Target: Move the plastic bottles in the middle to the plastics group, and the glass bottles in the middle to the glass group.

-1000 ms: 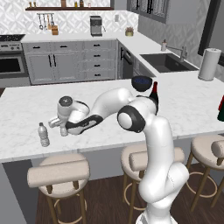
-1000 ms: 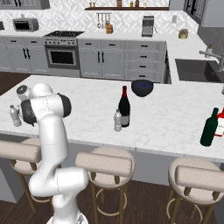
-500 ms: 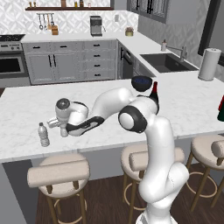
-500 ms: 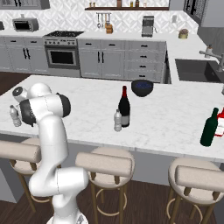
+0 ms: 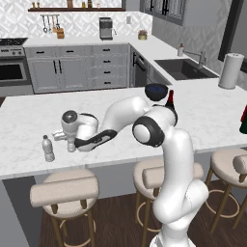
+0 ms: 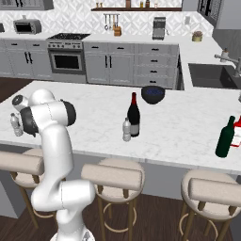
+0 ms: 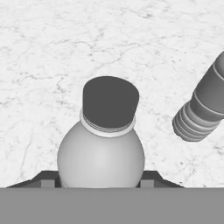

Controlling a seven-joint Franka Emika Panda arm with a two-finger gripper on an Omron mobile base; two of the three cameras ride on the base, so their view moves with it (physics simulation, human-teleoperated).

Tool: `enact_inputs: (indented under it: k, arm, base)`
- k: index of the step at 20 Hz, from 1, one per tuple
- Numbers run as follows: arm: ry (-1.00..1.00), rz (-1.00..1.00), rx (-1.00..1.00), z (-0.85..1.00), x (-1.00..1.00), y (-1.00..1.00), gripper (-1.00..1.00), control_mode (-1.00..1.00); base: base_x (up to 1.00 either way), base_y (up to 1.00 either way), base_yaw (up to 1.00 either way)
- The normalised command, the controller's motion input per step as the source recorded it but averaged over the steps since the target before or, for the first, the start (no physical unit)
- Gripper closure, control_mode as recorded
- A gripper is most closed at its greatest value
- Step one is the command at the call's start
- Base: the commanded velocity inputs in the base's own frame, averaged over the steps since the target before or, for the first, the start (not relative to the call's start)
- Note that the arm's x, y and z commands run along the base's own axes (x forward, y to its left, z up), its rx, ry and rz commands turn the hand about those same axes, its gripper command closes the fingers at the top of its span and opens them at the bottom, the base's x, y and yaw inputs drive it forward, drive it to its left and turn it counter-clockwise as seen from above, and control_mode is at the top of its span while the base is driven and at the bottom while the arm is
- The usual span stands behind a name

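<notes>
Hand view: a plastic bottle (image 7: pixel 101 151) sits between the finger tips, the gripper (image 7: pixel 100 179) having already narrowed onto it, so it now looks clamped. Another clear bottle (image 5: pixel 48 148) stands just beside, at the counter (image 5: pixel 212 116) end where the plastics group belongs; setting down seems near.

Left and right base views sit behind the arm, angled forward and down over the marble bench (image 5: pixel 29 120); both share its island top. Hand view looks close along the pincer (image 7: pixel 100 181) at the bench.
</notes>
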Motion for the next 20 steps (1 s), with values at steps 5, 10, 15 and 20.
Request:
enact_inputs:
  k: [5,10,15,20]
  arm:
    - [0.0,-0.07,0.01,-0.17,-0.13,0.01,1.0,-1.0]
    - [0.01,-0.06,0.0,-0.18,-0.21,0.0,1.0,-1.0]
    - [0.01,-0.06,0.05,-0.13,-0.26,0.07,1.0,-1.0]
    - [0.0,-0.05,0.03,-0.13,-0.31,0.02,1.0,-1.0]
  base:
    - [0.0,0.0,0.0]
    - [0.0,0.0,0.0]
    - [0.0,0.0,0.0]
    - [0.0,0.0,0.0]
